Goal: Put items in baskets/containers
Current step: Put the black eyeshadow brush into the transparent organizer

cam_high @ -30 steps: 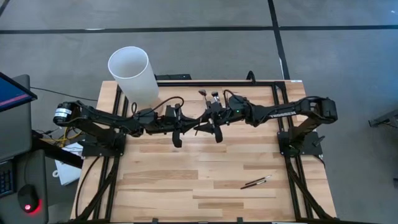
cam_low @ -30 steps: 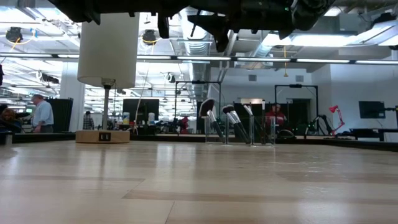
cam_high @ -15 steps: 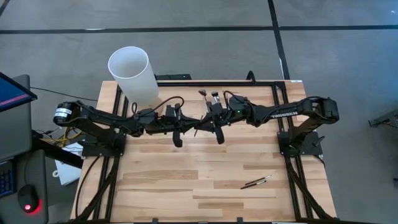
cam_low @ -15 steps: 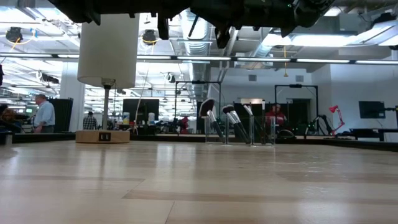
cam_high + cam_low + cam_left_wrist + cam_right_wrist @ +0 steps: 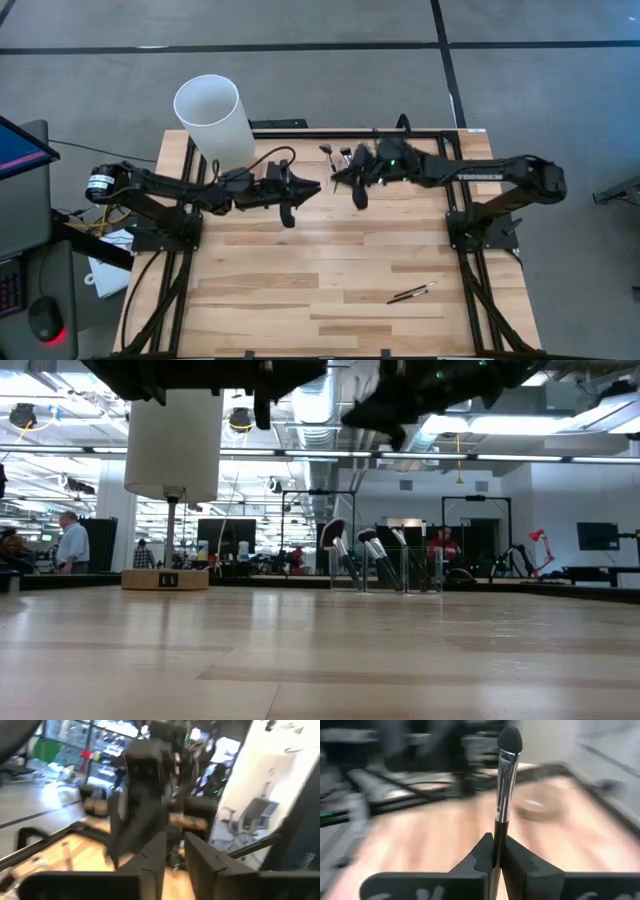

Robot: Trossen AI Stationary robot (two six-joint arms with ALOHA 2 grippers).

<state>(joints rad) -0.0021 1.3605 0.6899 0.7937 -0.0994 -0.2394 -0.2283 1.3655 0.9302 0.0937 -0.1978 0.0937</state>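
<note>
My right gripper (image 5: 495,851) is shut on a thin makeup brush (image 5: 505,785) with a dark handle, a silver ferrule and a dark tip. It hangs high above the far middle of the table (image 5: 356,186), beside the clear brush holder (image 5: 385,572). Several brushes stand in that holder (image 5: 337,155), bristles up. My left gripper (image 5: 175,851) is level with it to the left (image 5: 304,187), its fingers slightly apart with nothing between them. Two more brushes (image 5: 411,293) lie flat on the table at the near right. My right gripper pinches the brush's dark handle (image 5: 498,829) between its two fingers, just below the silver ferrule. The brush stands crosswise to the fingers at their ends, bristle tip up. It is lifted clear, high above the table.
A tall white cylinder (image 5: 213,118) on a wooden base (image 5: 165,579) stands at the far left corner. The near half of the wooden table (image 5: 300,300) holds only the two loose brushes. People stand in the room beyond, far left in the low view.
My right gripper has shut on the brush that my left gripper held out between the two arms. It has then drawn away toward the table's right and far edge with the brush. My left gripper has let go and stays in place.
</note>
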